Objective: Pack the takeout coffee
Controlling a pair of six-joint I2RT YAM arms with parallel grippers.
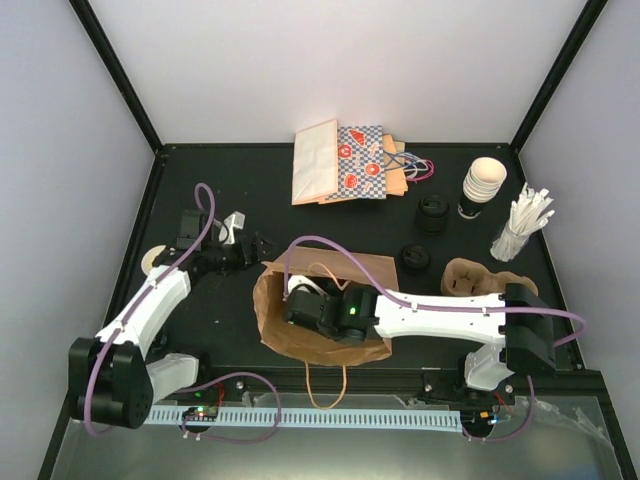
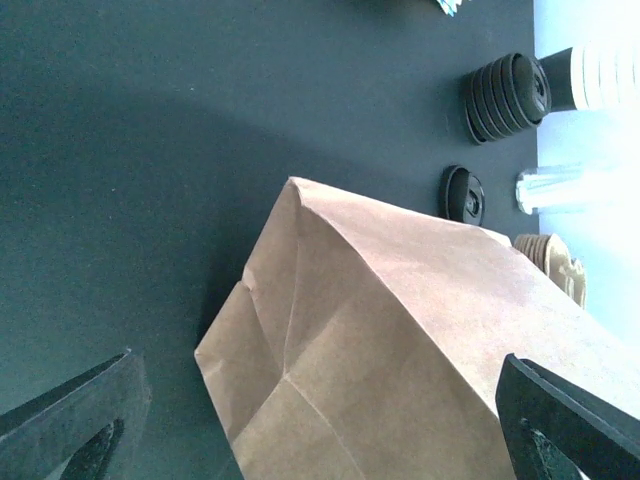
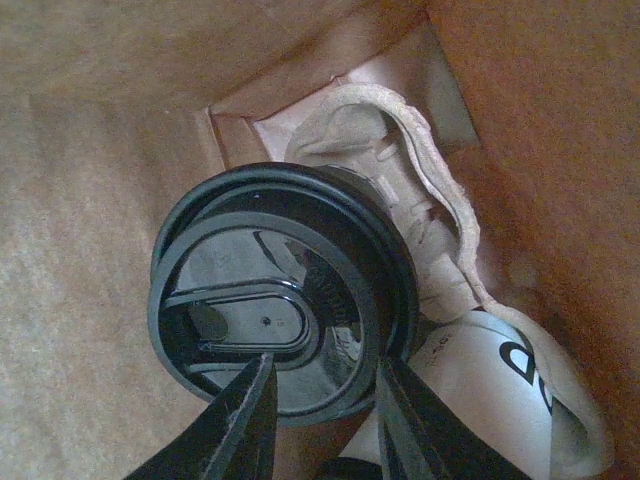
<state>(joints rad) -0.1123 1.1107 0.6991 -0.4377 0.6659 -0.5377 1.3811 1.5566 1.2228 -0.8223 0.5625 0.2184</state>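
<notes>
Right fingers (image 3: 240, 430), narrowly parted, are over the lid of the takeout coffee (image 3: 270, 300). It sits inside the brown paper bag (image 1: 272, 310), beside what looks like a pulp carrier (image 3: 420, 150). Left fingers (image 2: 80, 420) gape wide, holding nothing, just beside the bag on the desk (image 1: 220, 180).

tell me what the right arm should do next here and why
Probably open the right gripper wider. The takeout coffee is already deep inside the brown paper bag, resting against the pulp carrier. The gripper seems part open over its lid, and nothing more seems needed before backing out.
</notes>
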